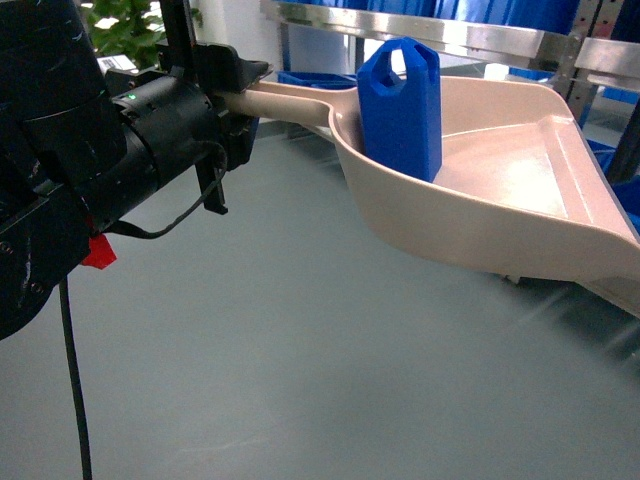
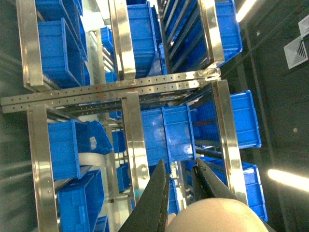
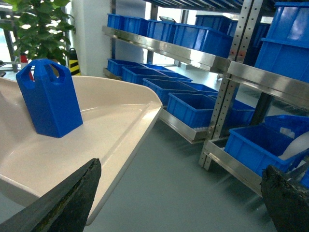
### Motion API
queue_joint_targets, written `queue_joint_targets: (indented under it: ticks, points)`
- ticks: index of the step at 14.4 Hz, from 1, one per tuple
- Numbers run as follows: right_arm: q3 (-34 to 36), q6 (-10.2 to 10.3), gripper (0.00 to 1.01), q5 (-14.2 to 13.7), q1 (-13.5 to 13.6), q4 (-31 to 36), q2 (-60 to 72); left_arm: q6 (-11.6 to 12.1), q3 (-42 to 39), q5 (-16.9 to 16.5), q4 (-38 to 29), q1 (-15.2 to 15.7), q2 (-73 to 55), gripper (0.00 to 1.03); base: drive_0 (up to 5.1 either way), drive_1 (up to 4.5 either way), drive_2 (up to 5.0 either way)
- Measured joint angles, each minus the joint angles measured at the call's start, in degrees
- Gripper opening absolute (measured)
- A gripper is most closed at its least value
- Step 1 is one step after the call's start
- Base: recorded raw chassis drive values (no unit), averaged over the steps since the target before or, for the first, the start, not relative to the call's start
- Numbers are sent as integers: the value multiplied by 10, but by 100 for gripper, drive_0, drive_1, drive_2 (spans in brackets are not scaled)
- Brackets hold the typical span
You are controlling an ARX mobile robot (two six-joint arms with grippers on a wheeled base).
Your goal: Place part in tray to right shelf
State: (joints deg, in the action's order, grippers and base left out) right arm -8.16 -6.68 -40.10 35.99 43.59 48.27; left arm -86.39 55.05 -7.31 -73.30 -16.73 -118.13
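Left gripper [image 1: 235,90] is clamped on tray [image 1: 520,200] handle, right gripper [image 3: 178,203] jaws apart; any tilt en route could topple upright part [image 1: 400,105] off the open lip.

Nothing readable is showing anywhere: no labels, brands, numbers or signs on any object in these 3 views.

The tray [image 1: 500,190] is held level above a grey floor [image 1: 300,370] by its handle, which is gripped at the left by the left gripper [image 1: 243,95]. The part [image 1: 400,110] is seen standing upright in the tray's deep end. A steel shelf rail [image 1: 450,35] and a potted plant [image 1: 125,25] are seen behind.
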Motion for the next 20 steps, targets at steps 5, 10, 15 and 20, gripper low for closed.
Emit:
queue_joint_targets:
  ticks: [5, 10, 15, 20]
  points:
    - [0, 0, 98, 0, 0, 0, 0, 0, 0, 0, 0, 0, 0, 12, -160, -160, -160]
    - [0, 0, 98, 0, 0, 0, 0, 0, 0, 0, 0, 0, 0, 12, -157, -157, -157]
    - [0, 0, 98, 0, 0, 0, 0, 0, 0, -1, 0, 0, 0, 12, -153, -153, -153]
    - [0, 0, 98, 0, 0, 0, 0, 0, 0, 0, 0, 0, 0, 12, -157, -157, -157]
